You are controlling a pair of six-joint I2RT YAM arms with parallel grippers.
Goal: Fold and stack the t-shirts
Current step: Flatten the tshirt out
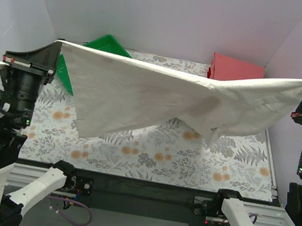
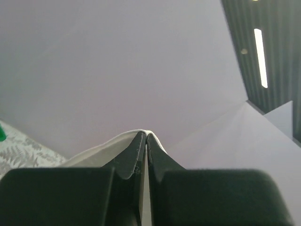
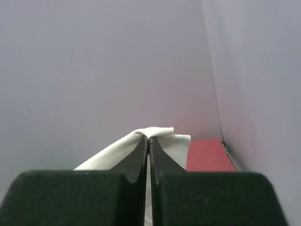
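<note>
The white t-shirt (image 1: 142, 97) hangs stretched in the air above the table (image 1: 149, 154). It is held by two upper corners, with the left gripper (image 2: 144, 136) over the table's left edge and the right gripper (image 3: 148, 139) over its right edge. Both wrist views show the jaws pressed nearly together, with only a thin fold of white cloth pinched at the very tips. That shallow bite is the main risk. If the arms pull any further apart, or drop quickly, a corner could slide out and the shirt would collapse in a heap on the table. The cloth also sags unevenly, with one long flap drooping toward the table's left half and a shorter point toward its right. Lowered like this, it would probably land creased or doubled under itself. A folded red t-shirt (image 1: 236, 69) sits at the table's far right corner and a green tray (image 1: 101, 44) at its far left, both just behind the raised cloth. A backward swing could drape the shirt over either one or drag the red stack askew.
</note>
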